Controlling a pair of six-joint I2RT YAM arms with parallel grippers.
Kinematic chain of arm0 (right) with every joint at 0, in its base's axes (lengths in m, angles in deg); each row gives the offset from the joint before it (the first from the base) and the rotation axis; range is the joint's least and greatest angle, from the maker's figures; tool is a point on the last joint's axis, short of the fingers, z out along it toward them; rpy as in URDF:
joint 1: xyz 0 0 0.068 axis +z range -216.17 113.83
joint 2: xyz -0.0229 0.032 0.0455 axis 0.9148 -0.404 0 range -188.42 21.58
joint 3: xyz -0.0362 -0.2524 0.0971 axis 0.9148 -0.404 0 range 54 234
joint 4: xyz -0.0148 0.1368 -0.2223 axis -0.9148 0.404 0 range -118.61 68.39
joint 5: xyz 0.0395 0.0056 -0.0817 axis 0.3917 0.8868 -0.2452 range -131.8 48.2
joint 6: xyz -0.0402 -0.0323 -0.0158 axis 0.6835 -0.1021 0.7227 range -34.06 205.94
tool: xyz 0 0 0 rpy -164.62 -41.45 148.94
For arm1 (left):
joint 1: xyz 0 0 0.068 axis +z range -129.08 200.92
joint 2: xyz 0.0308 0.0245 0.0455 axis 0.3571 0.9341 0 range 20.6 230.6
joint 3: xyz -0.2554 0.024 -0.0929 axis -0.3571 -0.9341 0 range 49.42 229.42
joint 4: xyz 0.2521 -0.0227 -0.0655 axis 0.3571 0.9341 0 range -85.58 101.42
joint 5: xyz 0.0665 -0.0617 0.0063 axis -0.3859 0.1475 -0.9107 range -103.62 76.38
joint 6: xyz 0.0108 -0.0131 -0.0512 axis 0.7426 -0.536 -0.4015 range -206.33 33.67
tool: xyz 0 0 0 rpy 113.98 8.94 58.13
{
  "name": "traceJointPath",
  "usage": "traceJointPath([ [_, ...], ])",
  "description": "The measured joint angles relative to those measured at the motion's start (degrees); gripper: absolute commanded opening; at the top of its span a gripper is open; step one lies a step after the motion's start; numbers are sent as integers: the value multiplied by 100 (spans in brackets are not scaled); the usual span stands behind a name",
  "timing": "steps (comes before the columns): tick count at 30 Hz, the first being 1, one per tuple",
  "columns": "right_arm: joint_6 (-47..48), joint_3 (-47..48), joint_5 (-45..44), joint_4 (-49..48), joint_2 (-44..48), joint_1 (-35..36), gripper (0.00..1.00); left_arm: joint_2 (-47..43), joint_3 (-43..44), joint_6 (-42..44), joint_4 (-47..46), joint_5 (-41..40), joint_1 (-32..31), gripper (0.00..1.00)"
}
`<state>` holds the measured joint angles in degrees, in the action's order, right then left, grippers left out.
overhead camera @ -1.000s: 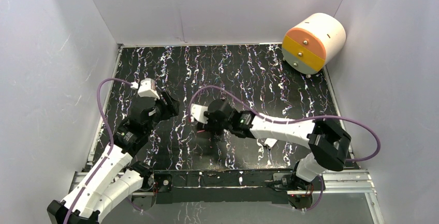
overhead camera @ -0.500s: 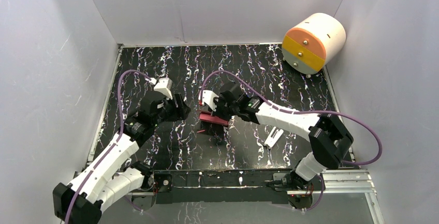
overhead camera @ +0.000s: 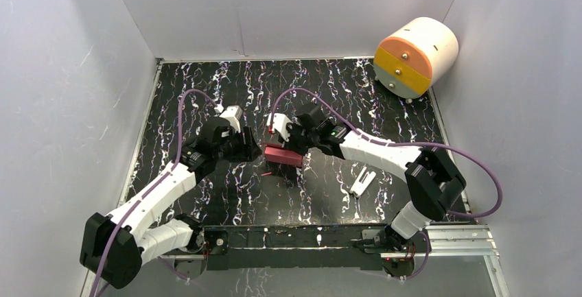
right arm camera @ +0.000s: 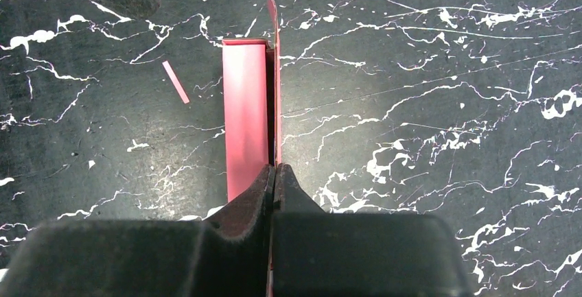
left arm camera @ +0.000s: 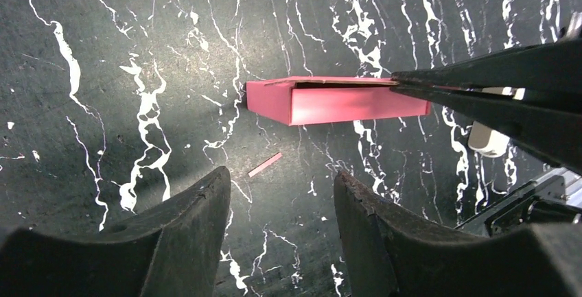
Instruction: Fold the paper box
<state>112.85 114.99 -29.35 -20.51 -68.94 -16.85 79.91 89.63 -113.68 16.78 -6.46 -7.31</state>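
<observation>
The paper box (overhead camera: 283,155) is a small shallow pink-red card box, standing on the black marbled table. It also shows in the left wrist view (left arm camera: 336,101) and in the right wrist view (right arm camera: 246,119). My right gripper (overhead camera: 296,147) is shut on one thin wall of the box, its jaws pinched together on the card edge (right arm camera: 275,171). My left gripper (overhead camera: 252,151) is open and empty, just left of the box; its fingers (left arm camera: 199,215) frame bare table below the box.
A thin pink card sliver (left arm camera: 265,164) lies on the table near the box. A small white clip-like piece (overhead camera: 361,181) lies at the right front. A big white-and-orange cylinder (overhead camera: 414,57) stands at the back right corner. White walls enclose the table.
My right gripper has tilted but stayed at about the same place. My left arm has swung right toward the box, its gripper still open.
</observation>
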Motion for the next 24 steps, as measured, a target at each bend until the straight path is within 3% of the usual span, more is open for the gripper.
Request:
traceJointPath([
  [12,-66,7,278,111,-138,-116,22,527,417,610,59,17,0,56],
  [24,-136,245,391,251,-295,-352,24,905,708,1163,177,48,0,56],
])
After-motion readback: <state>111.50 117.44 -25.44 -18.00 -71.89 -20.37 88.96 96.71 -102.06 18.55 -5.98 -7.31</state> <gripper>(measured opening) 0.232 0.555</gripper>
